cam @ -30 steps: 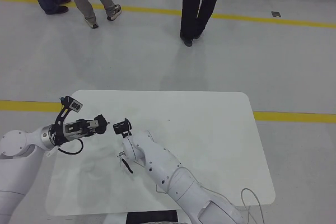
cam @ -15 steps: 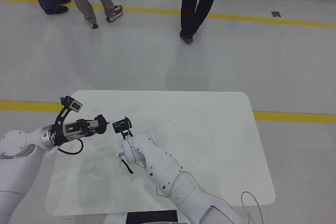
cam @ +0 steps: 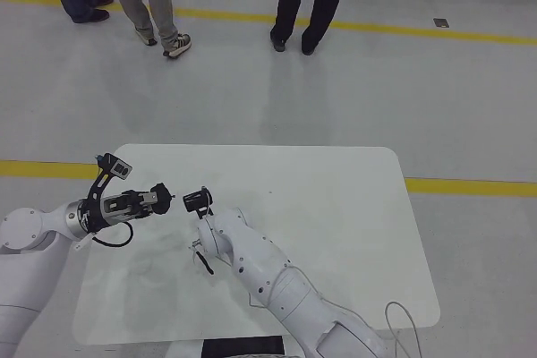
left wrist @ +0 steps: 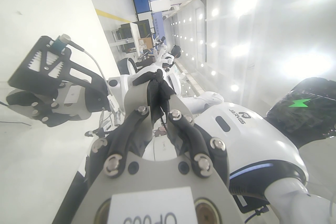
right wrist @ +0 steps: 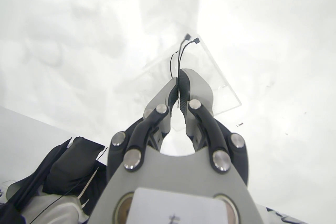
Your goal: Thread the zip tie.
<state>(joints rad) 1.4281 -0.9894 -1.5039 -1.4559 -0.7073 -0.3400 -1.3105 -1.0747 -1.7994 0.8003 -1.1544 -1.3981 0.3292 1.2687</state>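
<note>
My right gripper (right wrist: 179, 75) points down at the table and is shut on several thin black zip ties (right wrist: 183, 51). Two small heads stick out past its fingertips. In the top view the right gripper (cam: 201, 262) hangs low over the table's left part. My left gripper (cam: 166, 199) is held level just left of the right wrist. In the left wrist view the left gripper (left wrist: 155, 78) is shut. Its tips are wrapped in black, and a thin black strand (left wrist: 164, 117) runs between the fingers.
A clear plastic sheet (right wrist: 220, 83) lies flat on the white table (cam: 340, 224) under the right gripper. The right arm's black camera bracket (left wrist: 44, 64) stands close beside the left gripper. The table's right half is open room.
The right wrist swayed slightly left and back. Both grippers stay shut in about the same places.
</note>
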